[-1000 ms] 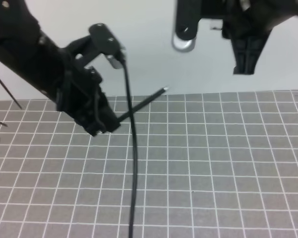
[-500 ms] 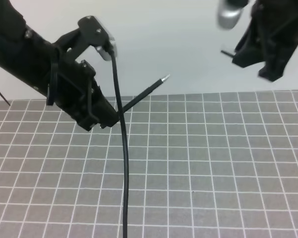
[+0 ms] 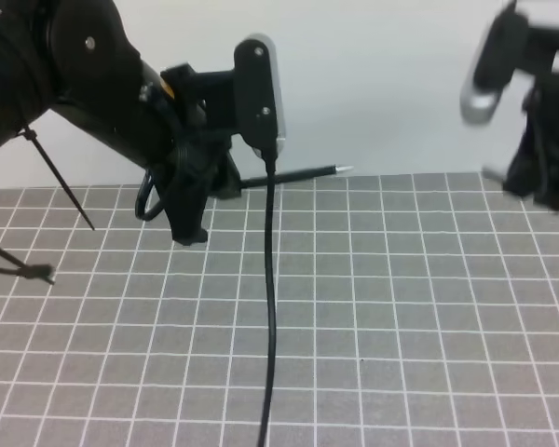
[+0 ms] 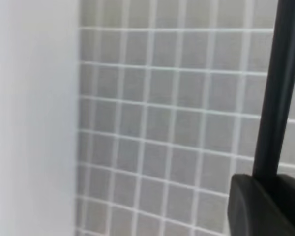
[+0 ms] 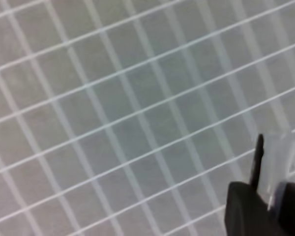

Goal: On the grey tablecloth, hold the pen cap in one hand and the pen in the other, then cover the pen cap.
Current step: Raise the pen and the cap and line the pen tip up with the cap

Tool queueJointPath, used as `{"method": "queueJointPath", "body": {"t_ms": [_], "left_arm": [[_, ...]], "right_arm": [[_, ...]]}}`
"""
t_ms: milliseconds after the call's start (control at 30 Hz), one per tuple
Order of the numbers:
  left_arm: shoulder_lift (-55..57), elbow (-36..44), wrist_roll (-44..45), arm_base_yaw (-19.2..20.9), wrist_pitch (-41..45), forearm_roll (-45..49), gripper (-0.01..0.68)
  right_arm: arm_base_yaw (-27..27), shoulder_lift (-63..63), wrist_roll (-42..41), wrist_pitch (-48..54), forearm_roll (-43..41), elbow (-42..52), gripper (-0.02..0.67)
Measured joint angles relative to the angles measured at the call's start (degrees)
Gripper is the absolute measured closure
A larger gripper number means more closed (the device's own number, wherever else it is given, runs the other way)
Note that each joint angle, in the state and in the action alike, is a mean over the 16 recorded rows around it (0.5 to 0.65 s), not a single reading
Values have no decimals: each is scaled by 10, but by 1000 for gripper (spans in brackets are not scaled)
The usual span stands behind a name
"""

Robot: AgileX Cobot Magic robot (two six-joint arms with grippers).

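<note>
The grey tablecloth [image 3: 401, 307] with its white grid fills the lower scene. My left gripper [image 3: 225, 182] hangs above its far left part, shut on the pen [image 3: 298, 174]. The pen lies almost level, its silvery tip pointing right. In the left wrist view the pen [image 4: 278, 88] is a black rod rising from a dark finger [image 4: 265, 206]. My right gripper [image 3: 538, 182] is blurred at the far right, shut on the pen cap [image 3: 493, 173]. The cap juts left toward the pen tip, several squares away. The right wrist view shows the translucent pen cap [image 5: 276, 160] between the dark fingers [image 5: 250, 206].
A black cable [image 3: 270, 307] drops from the left wrist camera [image 3: 259, 88] down across the cloth. Thin black cable ties [image 3: 61, 182] stick out at the left edge. A pale wall stands behind the cloth's far edge.
The left arm has turned, swinging the pen from a rising slant to nearly level, pointing right. The right gripper has come down and moved right with the cap.
</note>
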Motion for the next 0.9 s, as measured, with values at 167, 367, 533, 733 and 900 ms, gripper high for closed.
{"method": "queueJointPath", "body": {"t_ms": [167, 367, 533, 733, 900], "left_arm": [[4, 0, 3, -13, -36, 52, 630], [11, 2, 8, -41, -46, 97, 630], [18, 11, 7, -69, -57, 145, 630], [29, 28, -1, -95, -81, 198, 630], [38, 40, -11, -99, -106, 221, 630]], "right_arm": [[0, 0, -6, 0, 25, 49, 652], [0, 0, -12, 0, 64, 77, 652], [0, 0, -15, 0, 82, 82, 652], [3, 0, -21, 0, 96, 83, 652], [15, 0, -29, 0, 102, 84, 652]]}}
